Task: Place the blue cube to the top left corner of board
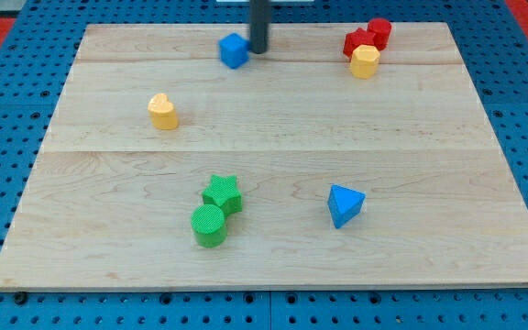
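Observation:
The blue cube point(234, 49) sits near the view's top edge of the wooden board point(273, 128), a little left of centre. My tip point(258, 50) stands just to the right of the cube, touching or nearly touching its right side. The rod rises out of the view's top. The board's top left corner point(90, 29) lies well to the left of the cube.
A yellow heart block point(162, 111) lies left of centre. A green star point(222, 193) and a green cylinder point(209, 225) touch at the lower middle. A blue triangular block point(345, 204) lies lower right. Two red blocks point(367, 37) and a yellow hexagonal block point(365, 61) cluster top right.

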You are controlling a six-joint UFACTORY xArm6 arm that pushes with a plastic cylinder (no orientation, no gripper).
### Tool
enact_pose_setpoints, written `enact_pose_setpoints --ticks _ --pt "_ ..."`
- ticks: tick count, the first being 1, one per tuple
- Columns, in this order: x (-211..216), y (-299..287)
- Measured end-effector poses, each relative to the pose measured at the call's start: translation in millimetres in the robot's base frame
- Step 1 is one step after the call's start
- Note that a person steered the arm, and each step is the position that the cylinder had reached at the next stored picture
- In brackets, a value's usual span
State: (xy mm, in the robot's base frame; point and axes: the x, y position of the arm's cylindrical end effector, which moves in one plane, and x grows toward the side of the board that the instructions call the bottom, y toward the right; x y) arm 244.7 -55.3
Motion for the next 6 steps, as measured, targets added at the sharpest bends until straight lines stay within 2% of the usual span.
enact_pose_setpoints --ticks 1,3,4,5,6 --pt "0.9 -118.4" --pt "71.3 -146.3" --pt "71.4 -233.2" --pt "63.8 -212.7" --pt "58.3 -164.3"
